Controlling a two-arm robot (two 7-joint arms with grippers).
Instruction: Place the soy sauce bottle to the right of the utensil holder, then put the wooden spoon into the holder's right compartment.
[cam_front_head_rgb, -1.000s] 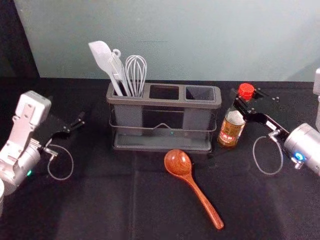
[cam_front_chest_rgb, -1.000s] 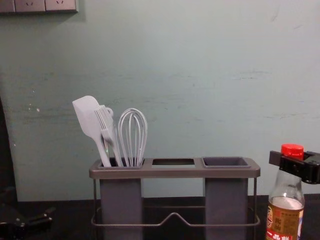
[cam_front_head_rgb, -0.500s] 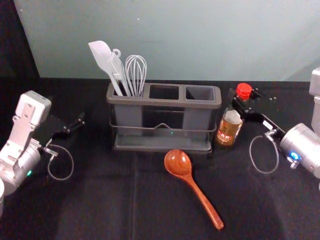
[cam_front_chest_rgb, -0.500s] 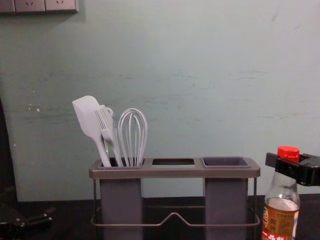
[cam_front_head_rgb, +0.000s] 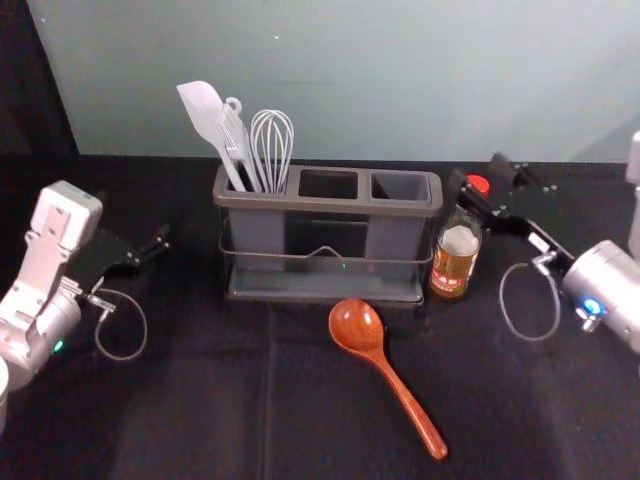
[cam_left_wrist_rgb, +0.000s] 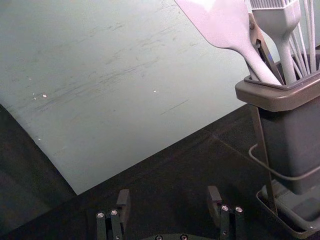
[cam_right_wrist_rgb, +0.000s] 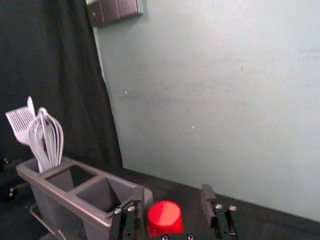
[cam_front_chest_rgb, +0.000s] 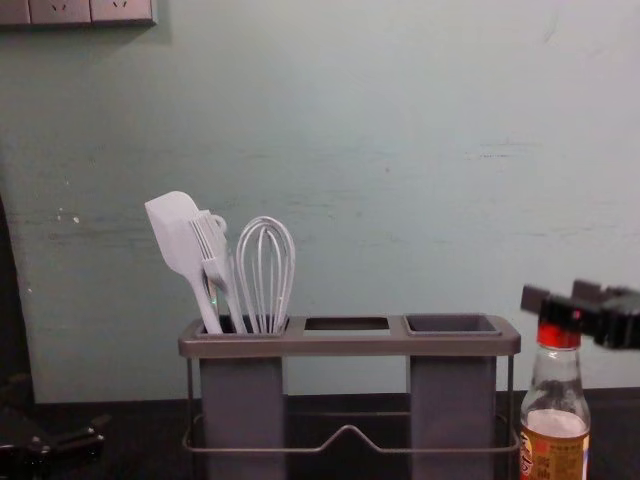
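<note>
Wooden, likely light: grip spoon (cam_front_head_rgb: 406, 401) mid-handle with right end effector (cam_right_wrist_rgb: 172, 192), wide at bottle cap (cam_right_wrist_rgb: 165, 217); park left end effector (cam_left_wrist_rgb: 168, 192), wide, left of holder (cam_front_head_rgb: 330, 204).

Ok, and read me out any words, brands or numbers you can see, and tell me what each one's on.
None that I can read for certain.
Soy sauce bottle: its label has printed characters, but they are too small and partly cut off.
Right arm: a small white marking near the gripper, too small to read.
</note>
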